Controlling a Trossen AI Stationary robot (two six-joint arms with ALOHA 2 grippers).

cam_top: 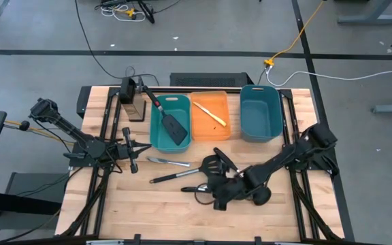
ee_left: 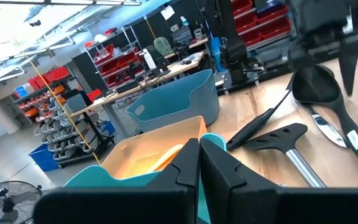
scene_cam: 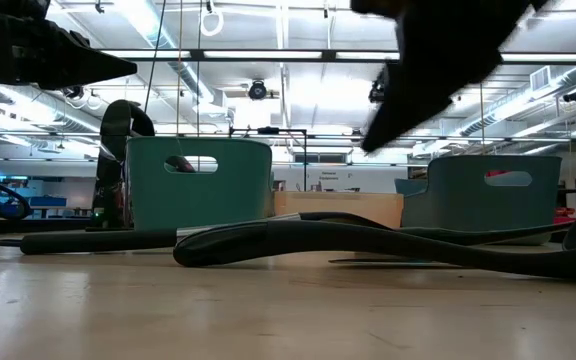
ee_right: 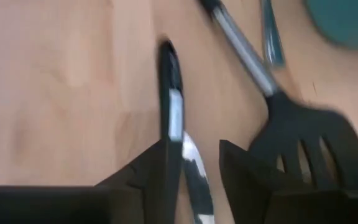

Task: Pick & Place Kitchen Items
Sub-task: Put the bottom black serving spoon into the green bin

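My right wrist camera alone shows it: right claw [ee_right: 194, 162] open astride a small knife [ee_right: 191, 165]; left claw [ee_left: 199, 163] closed, empty, at nine o'clock.

Both arms are dark, jointed and slim. The left arm [cam_top: 67, 133] has angular black links. The right arm [cam_top: 288, 158] has bulky black joints.

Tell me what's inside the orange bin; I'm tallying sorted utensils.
Inside the orange bin lies one cream-handled knife, diagonally. Nothing else shows; the high view sees the bin's whole floor.
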